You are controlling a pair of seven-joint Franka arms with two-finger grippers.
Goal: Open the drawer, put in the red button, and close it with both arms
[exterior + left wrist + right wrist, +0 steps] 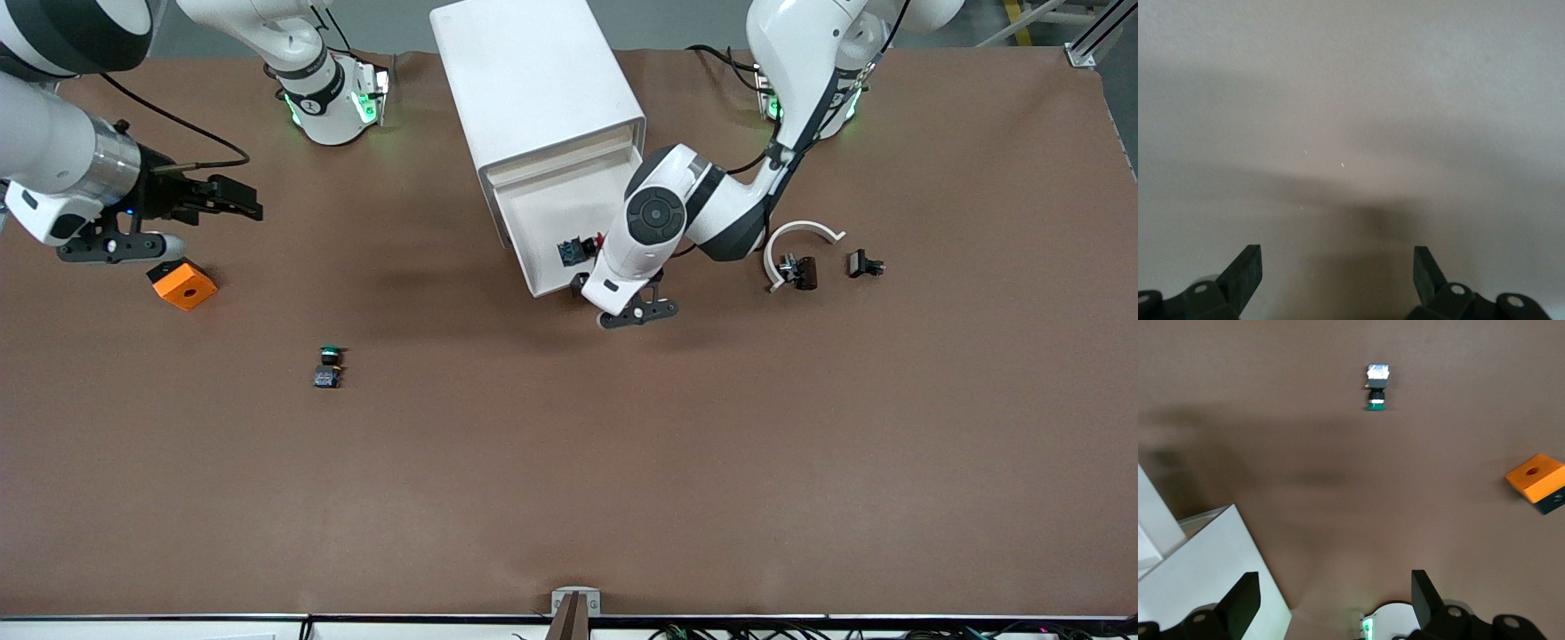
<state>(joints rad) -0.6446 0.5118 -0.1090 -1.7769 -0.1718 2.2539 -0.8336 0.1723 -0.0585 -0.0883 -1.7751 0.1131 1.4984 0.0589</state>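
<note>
The white cabinet stands at the back middle of the table. Its top drawer is pulled out. The red button lies on its side in the drawer, its red cap partly hidden by the left arm. My left gripper is at the drawer's front rim, just beside the button. In the left wrist view it is open and empty, and the plain table top fills the view. My right gripper hangs over the table at the right arm's end, open and empty.
A green-capped button lies nearer the camera, also in the right wrist view. An orange block lies under the right hand. A white curved piece and two small black parts lie toward the left arm's end.
</note>
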